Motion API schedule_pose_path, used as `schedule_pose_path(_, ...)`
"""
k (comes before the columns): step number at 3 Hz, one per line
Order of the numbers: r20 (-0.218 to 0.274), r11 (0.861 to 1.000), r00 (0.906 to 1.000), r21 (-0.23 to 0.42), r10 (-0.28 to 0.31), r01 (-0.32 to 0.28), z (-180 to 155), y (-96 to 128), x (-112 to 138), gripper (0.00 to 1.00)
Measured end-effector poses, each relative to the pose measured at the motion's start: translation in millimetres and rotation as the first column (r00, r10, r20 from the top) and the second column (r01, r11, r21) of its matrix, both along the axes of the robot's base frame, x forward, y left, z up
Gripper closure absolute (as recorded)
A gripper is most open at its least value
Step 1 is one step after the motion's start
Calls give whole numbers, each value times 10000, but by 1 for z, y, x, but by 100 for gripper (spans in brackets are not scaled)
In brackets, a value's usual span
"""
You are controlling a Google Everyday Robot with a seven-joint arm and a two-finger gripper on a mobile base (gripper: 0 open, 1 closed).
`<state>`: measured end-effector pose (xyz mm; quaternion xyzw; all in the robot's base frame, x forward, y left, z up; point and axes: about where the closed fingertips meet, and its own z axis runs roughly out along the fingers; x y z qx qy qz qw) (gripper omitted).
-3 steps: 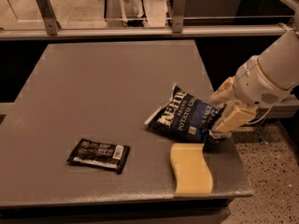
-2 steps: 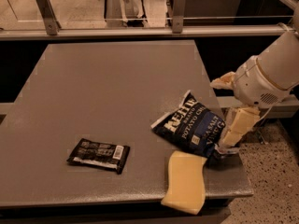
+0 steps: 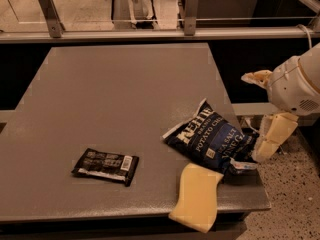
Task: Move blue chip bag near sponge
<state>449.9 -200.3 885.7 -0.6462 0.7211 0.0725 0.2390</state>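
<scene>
Camera view, item list.

1. Blue chip bag point(image 3: 207, 140): dark navy, white lettering. It lies flat and crumpled on the table point(image 3: 115, 94), to the left of the gripper point(image 3: 254, 117) and near the table's right edge. Its right end lies just beside the gripper's lower finger point(image 3: 272, 136); whether they touch cannot be told.
2. Sponge point(image 3: 196, 196): pale yellow block, below and left of the gripper. Its upper end touches the bag's lower edge, and its lower end juts past the table's front edge.
3. Gripper: off the table's right side, jaws spread wide and grasping nothing. One finger points up and left; the other hangs down toward the bag.
4. Black wrapper point(image 3: 106, 165): flat, white label, far left of the gripper and well apart from the bag.
5. Metal rail point(image 3: 150, 33): runs along the table's far side.
</scene>
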Motion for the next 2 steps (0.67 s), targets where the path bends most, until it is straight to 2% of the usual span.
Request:
schedule_pose_path(1,489,9987,9982,-360,-340,358,5,-26,0,0)
schedule_pose_path(2,489,9987,9982,-360,-340,358,5,-26,0,0)
